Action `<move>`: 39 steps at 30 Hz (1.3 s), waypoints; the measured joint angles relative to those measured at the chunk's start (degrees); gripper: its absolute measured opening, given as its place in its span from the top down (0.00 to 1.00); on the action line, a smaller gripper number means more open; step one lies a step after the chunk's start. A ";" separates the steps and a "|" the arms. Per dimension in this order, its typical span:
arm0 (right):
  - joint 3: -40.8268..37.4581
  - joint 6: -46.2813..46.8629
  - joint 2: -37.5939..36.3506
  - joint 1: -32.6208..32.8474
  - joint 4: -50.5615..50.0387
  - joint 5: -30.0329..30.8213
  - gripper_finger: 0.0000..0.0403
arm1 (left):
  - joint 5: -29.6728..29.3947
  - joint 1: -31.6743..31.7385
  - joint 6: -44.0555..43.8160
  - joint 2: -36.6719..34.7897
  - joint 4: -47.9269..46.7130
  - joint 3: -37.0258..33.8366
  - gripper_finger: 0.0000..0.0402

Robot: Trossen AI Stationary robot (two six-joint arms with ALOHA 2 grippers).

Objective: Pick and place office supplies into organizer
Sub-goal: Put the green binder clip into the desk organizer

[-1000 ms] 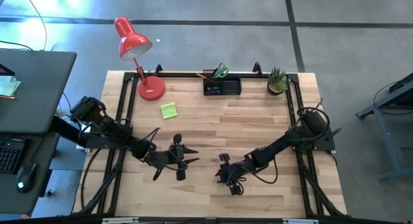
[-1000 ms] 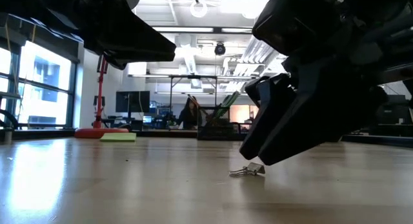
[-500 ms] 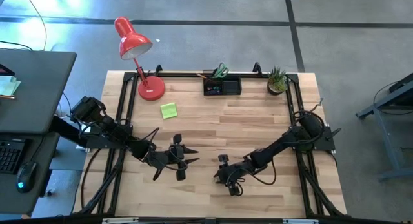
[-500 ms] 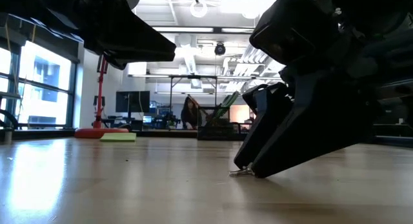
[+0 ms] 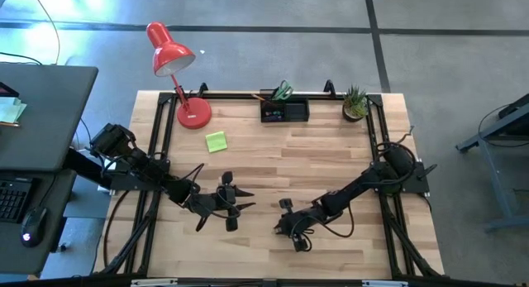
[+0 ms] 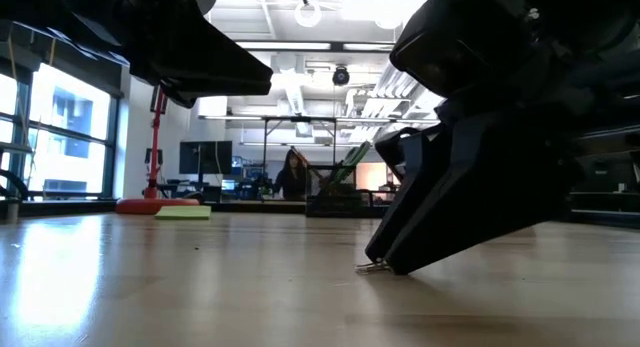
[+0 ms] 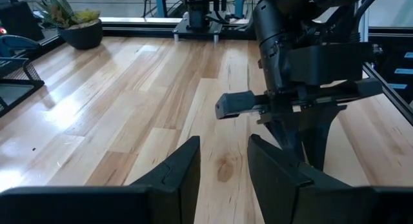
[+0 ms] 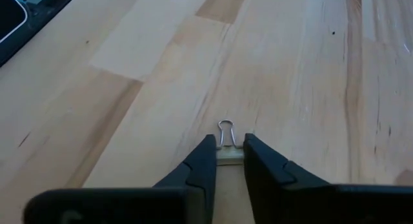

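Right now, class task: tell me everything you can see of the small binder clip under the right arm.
The binder clip is small, with a pale body and thin silvery wire handles, one loop pointing away from the wrist. It lies flat on the wooden table, near its front edge. The right tool has a finger on each side of the body, closing on it; the clip is not lifted.

Open workshop with a grey concrete floor [image 5: 273,47] crossed by dark lines. A black desk [image 5: 37,113] stands beside the wooden table [image 5: 273,155]. Tall windows [image 6: 60,137] and ceiling lights [image 6: 310,12] illuminate the room.
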 joint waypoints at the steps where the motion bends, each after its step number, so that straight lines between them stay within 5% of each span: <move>1: 0.00 -0.08 -0.12 0.00 -0.14 0.00 0.88 | 0.00 0.00 0.00 0.00 0.00 0.00 0.72; 15: -0.26 -9.59 -8.97 -5.96 -9.13 4.28 0.86 | 0.01 0.00 0.15 0.00 -0.31 0.00 0.72; 25: -0.21 -23.53 -16.32 -23.24 -13.07 7.22 0.86 | 0.02 0.00 0.14 0.00 -0.66 0.00 0.72; 39: -0.15 -29.41 -15.82 -56.53 -5.58 -13.09 0.86 | -0.01 0.00 1.76 0.00 -1.22 0.00 0.72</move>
